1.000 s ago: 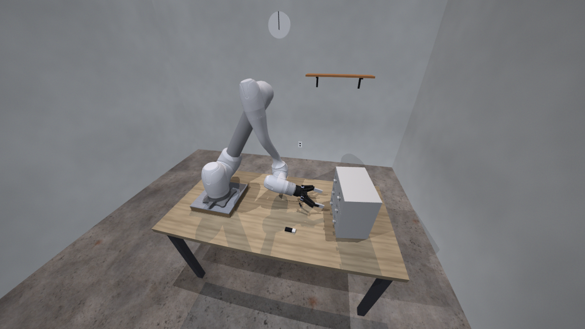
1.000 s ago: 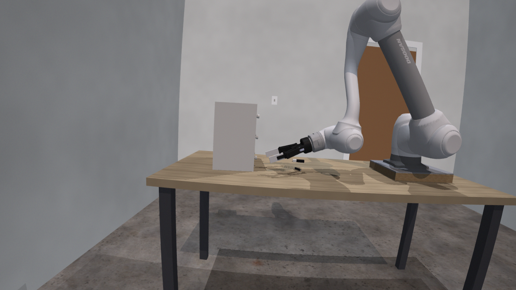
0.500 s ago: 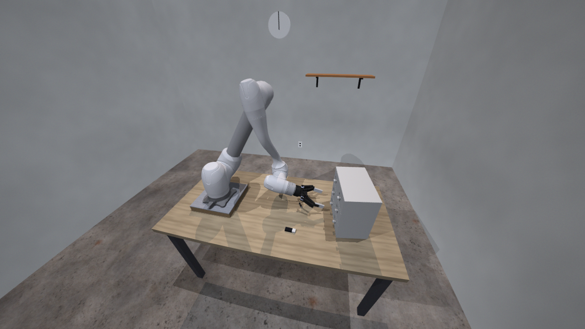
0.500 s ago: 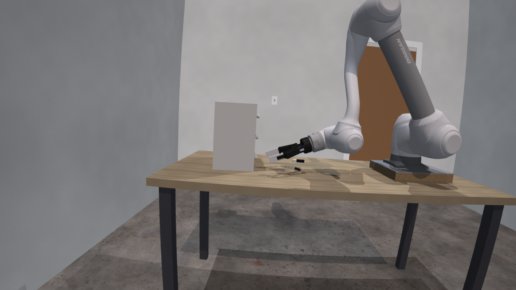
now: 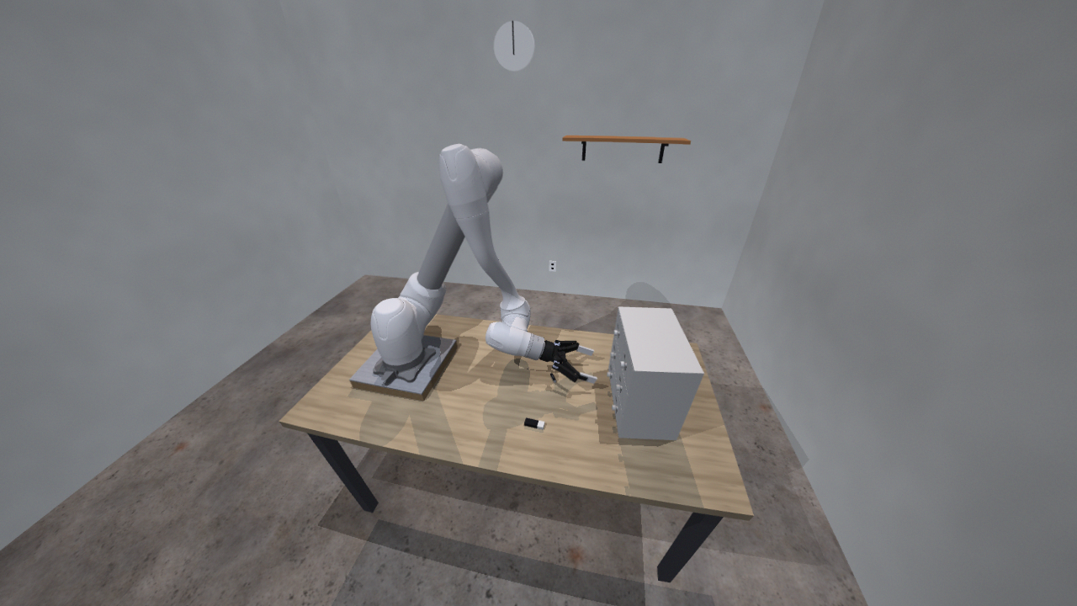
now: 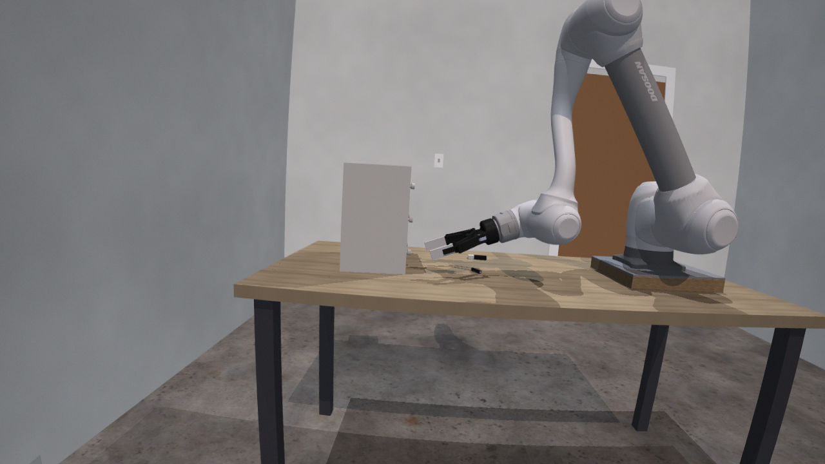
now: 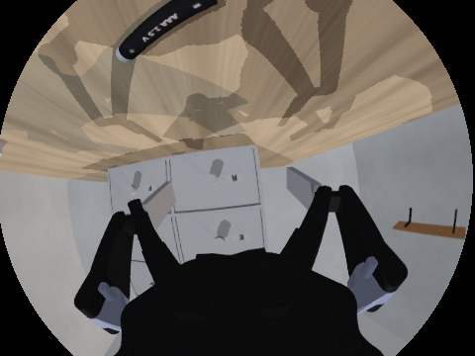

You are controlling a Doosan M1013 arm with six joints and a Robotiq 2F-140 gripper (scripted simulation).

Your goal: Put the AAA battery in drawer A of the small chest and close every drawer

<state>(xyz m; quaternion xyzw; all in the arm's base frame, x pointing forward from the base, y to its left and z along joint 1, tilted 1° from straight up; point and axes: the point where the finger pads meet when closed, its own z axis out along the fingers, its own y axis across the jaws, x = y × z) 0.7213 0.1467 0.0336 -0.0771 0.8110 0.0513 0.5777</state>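
We see the end effector (image 5: pixel 586 364) spread wide, holding nothing, facing the chest (image 5: pixel 656 371). The battery (image 7: pixel 166 22) lies mid-table (image 5: pixel 452 437) beneath it.

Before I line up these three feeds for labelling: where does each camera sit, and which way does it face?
Top: high, off a table corner, looking down at the whole arm, the chest and its drawer fronts.
Exterior: low, across the table, facing the chest's blank back, the arm and a brown door.
Wrist: behind the open gripper, upside down, facing the drawer fronts.
Shared: wrist and exterior both show the AAA battery.
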